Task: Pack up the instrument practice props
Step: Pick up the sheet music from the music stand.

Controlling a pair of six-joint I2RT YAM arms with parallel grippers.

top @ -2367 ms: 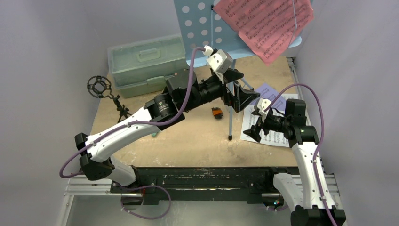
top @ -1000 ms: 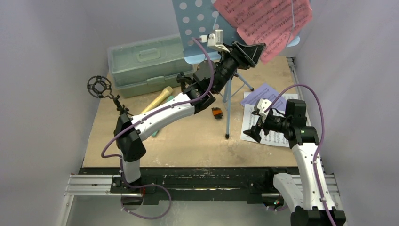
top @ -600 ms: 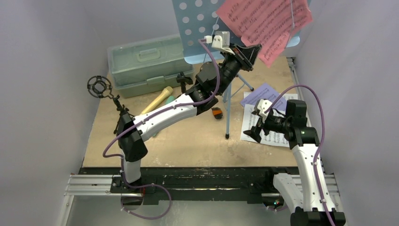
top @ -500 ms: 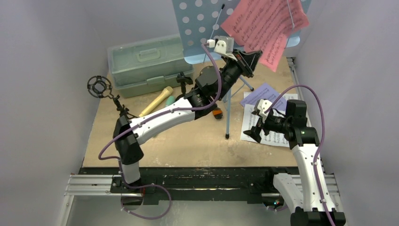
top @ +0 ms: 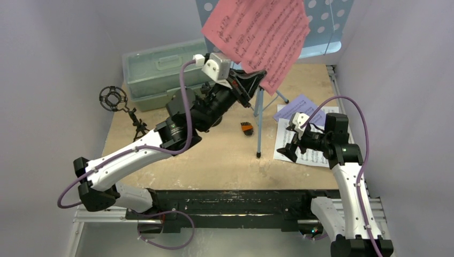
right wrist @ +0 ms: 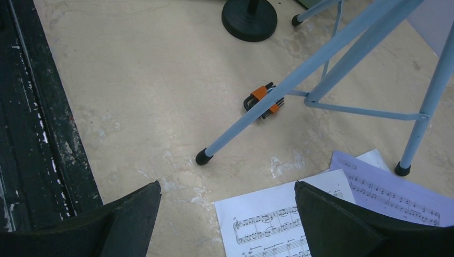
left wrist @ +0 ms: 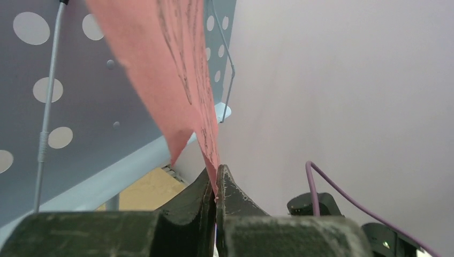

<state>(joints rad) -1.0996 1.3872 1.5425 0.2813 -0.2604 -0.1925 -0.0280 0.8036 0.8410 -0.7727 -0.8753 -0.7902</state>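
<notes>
Packing has barely begun. The left gripper is pinched tight on the lower edge of the red sheet, which hangs in the air in front of the blue stand and looks to be off its ledge. The right gripper hovers with its jaws wide apart and holds nothing, well above the white sheet. That sheet lies flat on the table and overlaps the purple sheet by the stand's feet. The green case sits at the back left with its lid apparently shut, so nothing seems stowed yet. The ring-top holder stands to the left of the case, and the round-base holder stands near the stand's legs. No microphone shows in these views. By my reckoning all the sheets, both holders and the stand remain to be packed. The table is a pale, scuffed board with a small orange-and-black tool lying on it. Plain grey walls close it in on three sides, and a black rail runs along the near edge.
</notes>
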